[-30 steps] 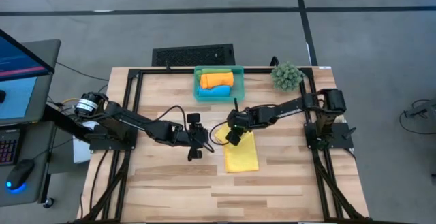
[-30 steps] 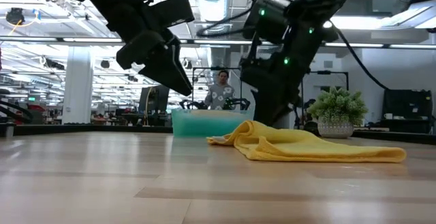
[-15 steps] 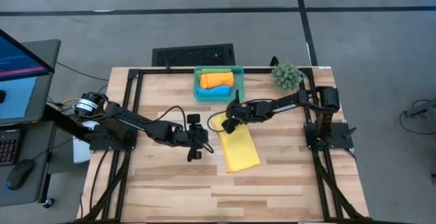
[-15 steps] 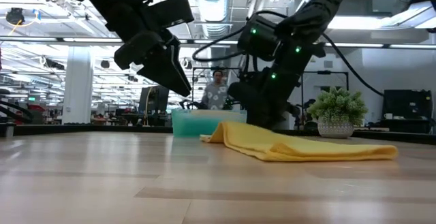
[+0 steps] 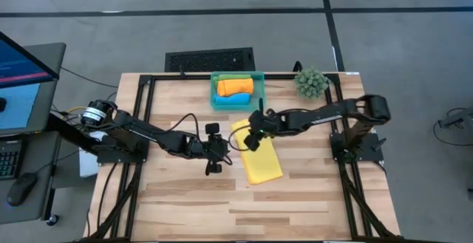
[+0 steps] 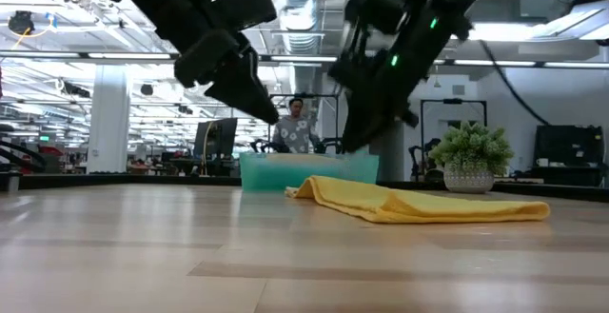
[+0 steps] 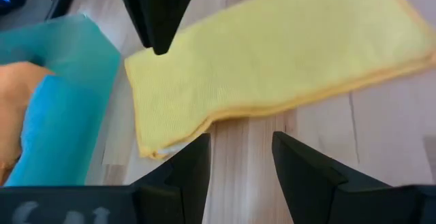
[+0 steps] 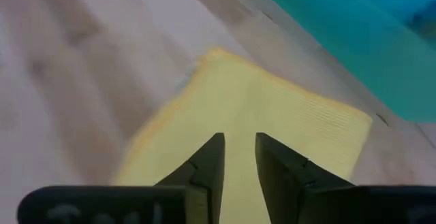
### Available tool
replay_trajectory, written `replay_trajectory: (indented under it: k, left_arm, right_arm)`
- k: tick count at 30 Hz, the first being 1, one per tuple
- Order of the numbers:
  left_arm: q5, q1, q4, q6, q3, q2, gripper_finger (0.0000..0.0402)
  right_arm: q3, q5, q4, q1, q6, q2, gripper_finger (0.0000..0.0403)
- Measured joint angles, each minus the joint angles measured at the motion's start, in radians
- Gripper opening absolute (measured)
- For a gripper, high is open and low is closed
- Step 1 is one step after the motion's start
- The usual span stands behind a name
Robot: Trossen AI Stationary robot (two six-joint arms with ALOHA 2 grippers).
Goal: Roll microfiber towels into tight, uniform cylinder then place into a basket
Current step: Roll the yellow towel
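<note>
A light wooden worktop framed by black rails carries a handful of items. A yellow towel lies flat near the worktop's centre, a long rectangle set at a slight angle, one short end pointing toward the far edge. Just beyond that end, against the middle of the far edge, stands a teal basket. A spiky green plant ball sits at the far right corner, well apart from the towel.
</note>
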Motion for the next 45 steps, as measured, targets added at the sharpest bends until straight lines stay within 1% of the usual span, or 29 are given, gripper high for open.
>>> replay_trajectory:
  k: [2, 3, 8, 11, 14, 17, 19, 21, 23, 27, 32, 37, 42, 45]
  left_arm:
    - [0.0, 0.0, 0.036, 0.007, 0.0, 0.0, 0.0151]
    - [0.0, 0.0, 0.055, 0.015, 0.0, 0.0, 0.0151]
    - [0.0, 0.0, 0.115, 0.04, 0.0, 0.0, 0.0151]
    - [0.003, 0.0, 0.188, 0.057, 0.001, 0.024, 0.0151]
    - [0.046, 0.001, 0.299, 0.102, 0.002, 0.083, 0.0151]
    - [0.043, 0.007, 0.406, 0.158, 0.0, 0.155, 0.0151]
    - [0.043, 0.017, 0.484, 0.169, 0.0, 0.194, 0.0151]
    - [0.054, 0.028, 0.556, 0.167, 0.001, 0.229, 0.0151]
    - [0.072, 0.039, 0.618, 0.157, 0.001, 0.26, 0.0151]
    - [0.14, 0.063, 0.664, 0.114, 0.0, 0.305, 0.0151]
    - [0.211, 0.082, 0.689, 0.042, 0.003, 0.35, 0.0151]
    - [0.219, 0.085, 0.672, -0.003, 0.034, 0.398, 0.0151]
    - [0.212, 0.085, 0.532, -0.006, 0.104, 0.441, 0.0151]
    - [0.211, 0.085, 0.399, -0.006, 0.157, 0.444, 0.0151]
  right_arm:
    - [0.0, 0.014, -0.048, 0.032, -0.003, -0.057, 0.0107]
    - [0.0, 0.037, -0.084, 0.049, -0.003, -0.085, 0.0107]
    - [0.0, 0.212, -0.317, 0.145, 0.005, -0.209, 0.0107]
    - [-0.002, 0.278, -0.429, 0.213, 0.052, -0.261, 0.0107]
    - [-0.026, 0.318, -0.457, 0.274, 0.068, -0.3, 0.0107]
    - [-0.047, 0.355, -0.464, 0.323, 0.089, -0.313, 0.0107]
    - [-0.072, 0.371, -0.477, 0.349, 0.093, -0.324, 0.0107]
    - [-0.087, 0.371, -0.465, 0.364, 0.092, -0.324, 0.0107]
    - [-0.096, 0.37, -0.49, 0.367, 0.087, -0.324, 0.0107]
    - [-0.096, 0.373, -0.496, 0.356, 0.093, -0.324, 0.0107]
    - [-0.096, 0.373, -0.488, 0.334, 0.093, -0.324, 0.0107]
    - [-0.095, 0.371, -0.461, 0.315, 0.093, -0.324, 0.0107]
    - [-0.095, 0.37, -0.456, 0.313, 0.093, -0.324, 0.0107]
    - [-0.095, 0.37, -0.451, 0.313, 0.093, -0.324, 0.0107]
